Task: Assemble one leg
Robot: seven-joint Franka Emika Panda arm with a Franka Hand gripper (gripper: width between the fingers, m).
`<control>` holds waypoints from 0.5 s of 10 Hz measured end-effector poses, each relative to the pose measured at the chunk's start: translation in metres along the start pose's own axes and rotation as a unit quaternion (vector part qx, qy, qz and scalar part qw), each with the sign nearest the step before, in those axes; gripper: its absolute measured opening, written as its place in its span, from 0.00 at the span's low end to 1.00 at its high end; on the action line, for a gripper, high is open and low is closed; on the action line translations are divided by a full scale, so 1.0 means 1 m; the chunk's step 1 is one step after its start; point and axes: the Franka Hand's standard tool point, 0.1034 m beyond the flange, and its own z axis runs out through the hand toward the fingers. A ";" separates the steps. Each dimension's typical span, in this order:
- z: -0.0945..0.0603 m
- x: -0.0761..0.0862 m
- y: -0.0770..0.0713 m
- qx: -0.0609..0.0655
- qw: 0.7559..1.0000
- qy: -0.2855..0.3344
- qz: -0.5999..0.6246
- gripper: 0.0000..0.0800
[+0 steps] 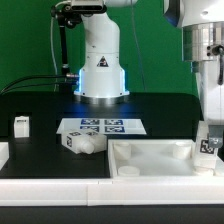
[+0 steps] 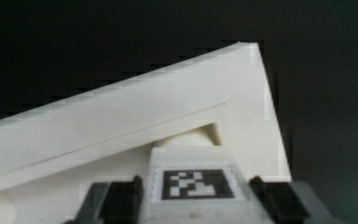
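Leg [image 2: 197,182] over a corner of the top [image 2: 176,100]
The gripper [image 2: 190,200] squeezes the leg; if it leans, it could jam or slip out.

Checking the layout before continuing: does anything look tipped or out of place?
One leg lies on its side by the marker board, like the leg farther to the exterior view's left. Nothing looks damaged.

The leg [image 2: 195,186] is cut off by the wrist view's edge.
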 end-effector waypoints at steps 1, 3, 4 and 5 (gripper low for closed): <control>0.000 0.001 0.000 -0.004 0.999 0.002 -0.050 0.47; -0.001 0.004 0.000 -0.015 0.970 0.000 -0.243 0.76; 0.000 -0.004 0.006 -0.019 0.955 -0.002 -0.297 0.80; 0.001 -0.012 0.011 -0.022 0.941 -0.004 -0.339 0.80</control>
